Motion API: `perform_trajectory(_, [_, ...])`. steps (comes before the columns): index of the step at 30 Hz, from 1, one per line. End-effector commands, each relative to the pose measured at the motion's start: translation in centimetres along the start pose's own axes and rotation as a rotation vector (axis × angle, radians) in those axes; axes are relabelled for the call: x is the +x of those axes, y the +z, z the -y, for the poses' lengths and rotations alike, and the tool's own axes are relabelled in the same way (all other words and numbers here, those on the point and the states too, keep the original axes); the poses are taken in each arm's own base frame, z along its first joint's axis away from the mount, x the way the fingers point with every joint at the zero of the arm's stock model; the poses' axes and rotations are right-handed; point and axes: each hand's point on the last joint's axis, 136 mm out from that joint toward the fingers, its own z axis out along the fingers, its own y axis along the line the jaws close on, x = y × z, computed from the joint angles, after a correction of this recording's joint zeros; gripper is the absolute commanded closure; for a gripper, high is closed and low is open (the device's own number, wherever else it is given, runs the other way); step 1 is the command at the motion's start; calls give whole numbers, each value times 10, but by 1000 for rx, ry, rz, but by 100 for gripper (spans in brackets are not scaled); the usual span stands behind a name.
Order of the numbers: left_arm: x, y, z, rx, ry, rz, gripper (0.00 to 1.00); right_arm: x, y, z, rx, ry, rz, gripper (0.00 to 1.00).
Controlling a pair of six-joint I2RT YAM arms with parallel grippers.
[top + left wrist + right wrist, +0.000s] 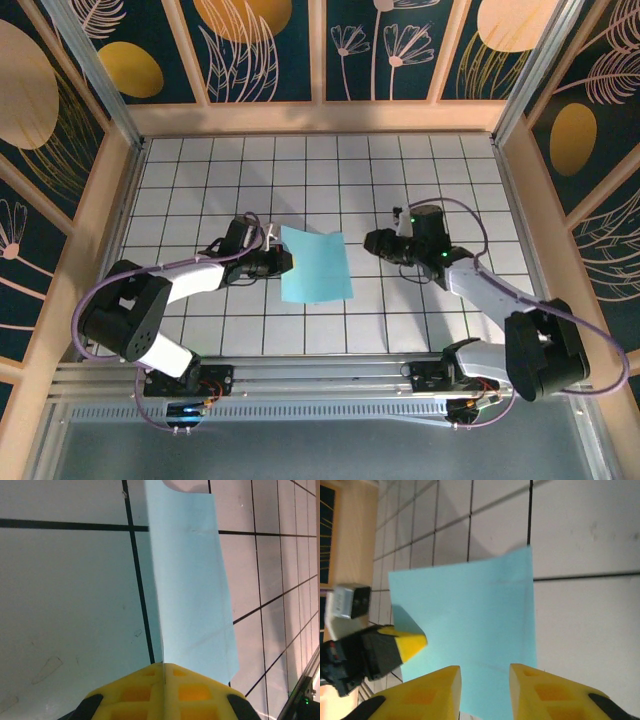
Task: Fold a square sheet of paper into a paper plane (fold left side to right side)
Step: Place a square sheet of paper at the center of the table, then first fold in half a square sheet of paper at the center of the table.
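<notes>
Seen from above, the left gripper (pixel 283 260) was clamped on the left edge of the square sheet of paper (pixel 316 265), which sat mid-table. The right gripper (pixel 372 242) was just right of the sheet, not touching it. The white tiled table (pixel 400 180) was ringed by dark floral walls (pixel 270 40).

At the left wrist, the yellow fingers (pixel 145 690) were pressed together, with the paper's edge pinched between them.

At the right wrist, the jaws stood partly parted and empty, and the sheet lay beyond them.
</notes>
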Motion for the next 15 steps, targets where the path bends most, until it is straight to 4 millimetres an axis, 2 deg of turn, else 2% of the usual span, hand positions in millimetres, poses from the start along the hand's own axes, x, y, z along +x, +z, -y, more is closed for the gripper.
perform_trajectory(1, [-4,0,0,-26,18,-5,100,4,20,-10,-52,13,-13,73])
perform_trajectory(6, [0,1,0,-29,35,-39,100,22,54,-4,-15,-1,-127,82])
perform_trajectory(15, [11,4,-3,-34,63,-103,100,25,89,17,87,-36,-197,86])
